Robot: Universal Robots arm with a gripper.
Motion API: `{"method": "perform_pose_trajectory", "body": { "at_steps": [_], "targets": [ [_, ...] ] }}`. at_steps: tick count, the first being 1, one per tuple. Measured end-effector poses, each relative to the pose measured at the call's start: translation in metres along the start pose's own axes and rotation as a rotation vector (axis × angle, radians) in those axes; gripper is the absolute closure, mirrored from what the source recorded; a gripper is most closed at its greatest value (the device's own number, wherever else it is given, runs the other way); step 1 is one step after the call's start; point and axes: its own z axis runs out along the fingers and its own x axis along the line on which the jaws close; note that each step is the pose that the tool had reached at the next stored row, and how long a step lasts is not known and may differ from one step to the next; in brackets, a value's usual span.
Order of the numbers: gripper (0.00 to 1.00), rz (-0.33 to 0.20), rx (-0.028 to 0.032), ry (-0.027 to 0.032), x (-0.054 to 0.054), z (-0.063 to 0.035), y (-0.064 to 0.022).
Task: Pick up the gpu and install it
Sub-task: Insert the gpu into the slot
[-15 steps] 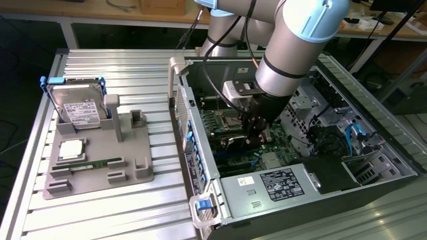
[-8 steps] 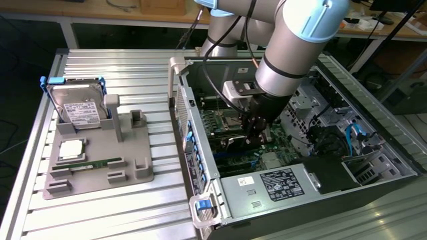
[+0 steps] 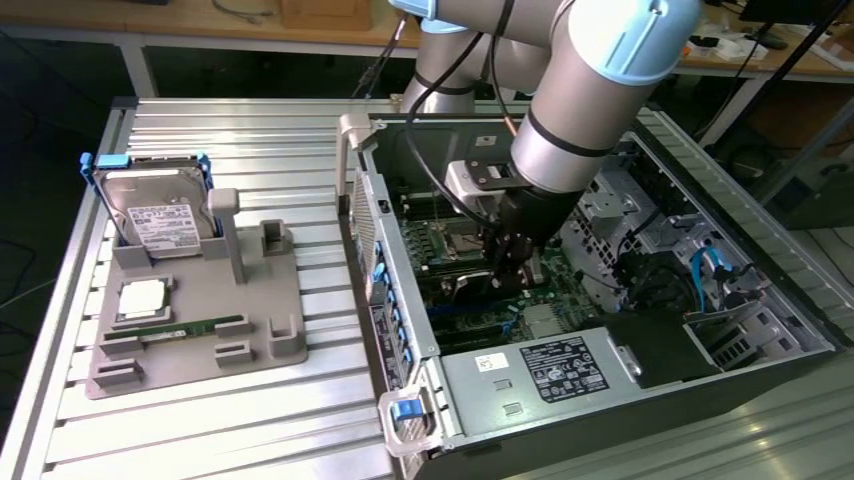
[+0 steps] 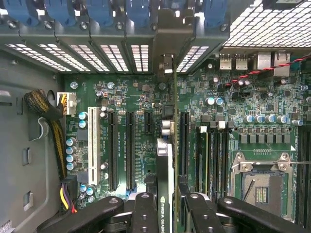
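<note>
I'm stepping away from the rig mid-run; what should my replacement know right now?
The black gripper is shut on the gpu, a thin dark expansion card held edge-on.
It is inside the open metal computer case, above the green motherboard, in line with the long black slots.
Done: card picked up and carried into the case.
Left: seating in a slot cannot be confirmed; card not released.

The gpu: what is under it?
Under the gpu, held by the fingers, lies the green motherboard with black slots. What is directly beneath is covered by the card.
</note>
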Motion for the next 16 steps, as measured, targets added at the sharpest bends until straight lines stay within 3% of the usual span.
{"method": "perform_pose_trajectory", "body": {
  "at_steps": [5,9,16],
  "targets": [
    [0.73,0.000,-0.0002,0.0000,0.0000,0.0000,0.0000],
    [0.73,0.000,0.0050,0.0001,-0.0001,0.0001,0.0035],
    [0.73,0.000,0.0053,0.0000,0.0000,0.0002,0.0036]
  ]
}}
